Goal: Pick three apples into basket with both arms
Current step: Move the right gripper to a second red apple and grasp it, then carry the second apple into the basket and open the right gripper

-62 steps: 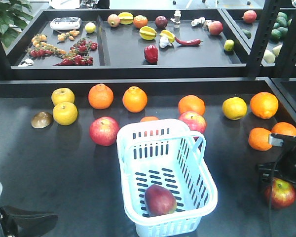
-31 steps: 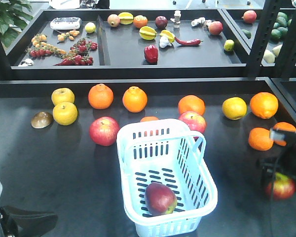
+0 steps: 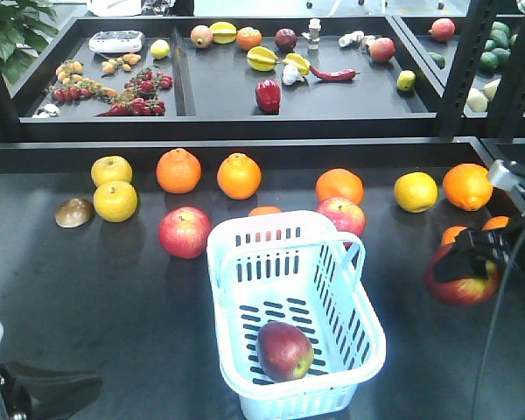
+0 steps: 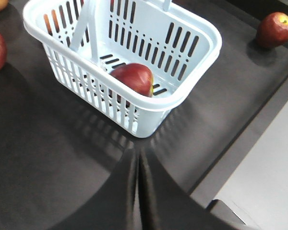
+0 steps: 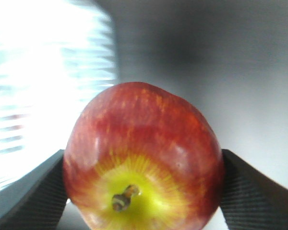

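The pale blue-white basket (image 3: 293, 262) (image 4: 192, 67) stands mid-table with one dark maroon-red apple (image 3: 284, 351) (image 4: 133, 78) lying on its bottom. Right of the basket my right gripper (image 3: 472, 262) (image 5: 144, 189) is shut on a second red apple (image 3: 459, 282) (image 5: 144, 153), held off the table, stem end and yellow patch facing the wrist camera. Low at the front left, short of the basket's near corner, my left gripper (image 3: 87, 383) (image 4: 138, 154) is shut and holds nothing. Another red apple (image 4: 275, 28) shows at the top right of the left wrist view.
Two pinkish-red apples (image 3: 185, 232) (image 3: 341, 214), oranges (image 3: 178, 170) (image 3: 239, 176) (image 3: 339, 185) (image 3: 468, 185), yellow fruit (image 3: 115, 200) (image 3: 416, 192) and a brown piece (image 3: 73, 213) lie behind and beside the basket. A raised shelf (image 3: 227, 131) with assorted produce runs along the back; a dark post (image 3: 462, 70) stands at right.
My right gripper has lifted the apple from the front right of the table, carrying it up and slightly left toward the basket. The left gripper and basket have not moved.
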Robot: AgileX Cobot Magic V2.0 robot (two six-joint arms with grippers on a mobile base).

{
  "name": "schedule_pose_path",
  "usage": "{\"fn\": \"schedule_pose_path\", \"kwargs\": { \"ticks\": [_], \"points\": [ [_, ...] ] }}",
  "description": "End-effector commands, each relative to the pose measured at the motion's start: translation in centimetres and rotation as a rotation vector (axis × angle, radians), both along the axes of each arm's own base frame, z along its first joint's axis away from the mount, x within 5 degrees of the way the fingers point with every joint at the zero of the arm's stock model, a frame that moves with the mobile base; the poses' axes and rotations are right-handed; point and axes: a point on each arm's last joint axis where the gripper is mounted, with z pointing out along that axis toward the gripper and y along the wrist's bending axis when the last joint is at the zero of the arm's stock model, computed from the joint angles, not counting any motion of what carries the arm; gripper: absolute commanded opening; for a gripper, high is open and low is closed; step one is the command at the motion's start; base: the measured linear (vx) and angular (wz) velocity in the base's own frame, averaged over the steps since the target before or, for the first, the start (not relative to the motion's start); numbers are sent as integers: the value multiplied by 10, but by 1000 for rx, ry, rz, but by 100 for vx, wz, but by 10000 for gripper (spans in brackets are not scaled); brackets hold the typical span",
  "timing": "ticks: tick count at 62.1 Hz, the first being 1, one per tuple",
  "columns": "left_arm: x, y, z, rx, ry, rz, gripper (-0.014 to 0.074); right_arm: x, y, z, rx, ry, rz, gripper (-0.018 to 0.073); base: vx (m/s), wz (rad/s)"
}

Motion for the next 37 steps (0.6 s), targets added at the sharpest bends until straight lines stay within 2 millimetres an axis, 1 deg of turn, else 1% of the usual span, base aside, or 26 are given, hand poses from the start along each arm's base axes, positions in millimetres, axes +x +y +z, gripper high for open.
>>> {"fn": "schedule_pose_path", "kwargs": {
  "ticks": [1, 4, 9, 16, 23, 32, 37],
  "points": [
    [6, -1, 13, -63, -62, 49, -6, -24, 15, 26, 102, -139, 19, -5, 0, 0],
    [6, -1, 13, -65, -67, 52, -6, -38, 22, 30, 141, -186, 32, -5, 0, 0],
    [7, 0, 14, -68, -74, 58, -6, -52, 34, 34, 182, -244, 68, -5, 0, 0],
    [7, 0, 14, -70, -81, 63, -6, -65, 56, 36, 226, -278, 132, -4, 0, 0],
    [9, -1, 13, -67, -77, 65, -6, -67, 84, 32, 243, -287, 182, -4, 0, 0],
    [8, -1, 13, -65, -72, 61, -6, -61, 120, 24, 181, -360, 221, 6, 0, 0],
    [8, -1, 13, -65, -72, 61, -6, -59, 135, 17, 151, -375, 247, 28, 0, 0]
  ]
}}
